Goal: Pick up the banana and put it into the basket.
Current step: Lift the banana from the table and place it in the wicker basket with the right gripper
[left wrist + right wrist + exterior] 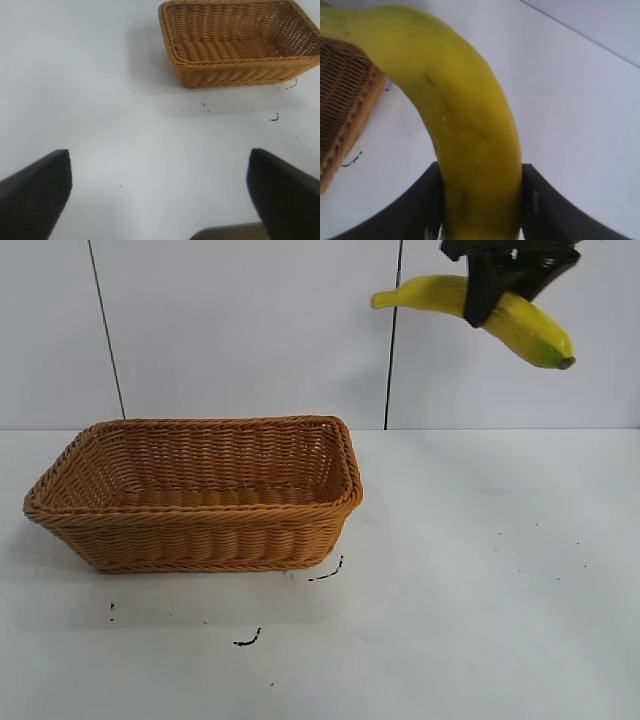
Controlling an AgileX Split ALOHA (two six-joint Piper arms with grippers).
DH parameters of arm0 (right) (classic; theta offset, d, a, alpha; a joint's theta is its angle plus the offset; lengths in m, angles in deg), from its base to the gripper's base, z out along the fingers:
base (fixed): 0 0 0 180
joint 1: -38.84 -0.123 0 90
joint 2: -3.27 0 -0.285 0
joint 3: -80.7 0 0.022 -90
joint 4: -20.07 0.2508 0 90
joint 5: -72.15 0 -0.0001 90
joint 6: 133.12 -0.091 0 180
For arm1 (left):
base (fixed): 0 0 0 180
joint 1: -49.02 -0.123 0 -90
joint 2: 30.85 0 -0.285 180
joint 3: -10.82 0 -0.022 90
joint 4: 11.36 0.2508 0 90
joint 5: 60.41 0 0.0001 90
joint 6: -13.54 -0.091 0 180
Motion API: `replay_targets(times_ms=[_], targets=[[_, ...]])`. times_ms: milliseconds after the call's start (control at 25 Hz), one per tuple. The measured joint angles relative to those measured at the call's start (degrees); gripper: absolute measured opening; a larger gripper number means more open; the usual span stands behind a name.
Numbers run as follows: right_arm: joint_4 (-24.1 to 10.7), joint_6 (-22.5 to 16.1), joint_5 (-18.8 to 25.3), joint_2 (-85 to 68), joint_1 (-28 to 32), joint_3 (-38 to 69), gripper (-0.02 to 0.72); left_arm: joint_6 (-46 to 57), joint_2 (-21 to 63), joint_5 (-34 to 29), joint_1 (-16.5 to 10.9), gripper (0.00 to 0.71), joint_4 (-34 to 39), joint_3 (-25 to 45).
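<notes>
Your banana [470, 140] fills the right wrist view, pinched between the right gripper's [480, 200] dark fingers [415, 210]. Only the exterior view shows its height: the banana [525, 325] hangs high at about one o'clock, well above the white table [480, 570] and off to two o'clock of the basket [200, 540], greenish tip lowest. Your left gripper [160, 195] sits parked, fingers [35, 192] spread wide over bare table, the basket [235, 75] lying well ahead of it.

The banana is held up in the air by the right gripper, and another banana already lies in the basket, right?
Not quite. The right gripper does hold the banana aloft, but the basket holds nothing, as the exterior view shows.
</notes>
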Motion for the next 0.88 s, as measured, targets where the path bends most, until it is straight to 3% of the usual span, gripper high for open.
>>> replay_targets(times_ms=[240,440,880], targets=[[0.05,7.05,-9.79,5.01,-8.04,-1.33,0.303,0.00,0.00,0.00,0.00,0.690,0.00,0.00],[0.05,12.46,-16.60,9.89,-10.83,-1.40,0.303,0.00,0.00,0.00,0.00,0.690,0.00,0.00],[-0.03,13.41,-21.70,18.41,-10.98,-1.40,0.303,0.00,0.00,0.00,0.00,0.690,0.00,0.00]])
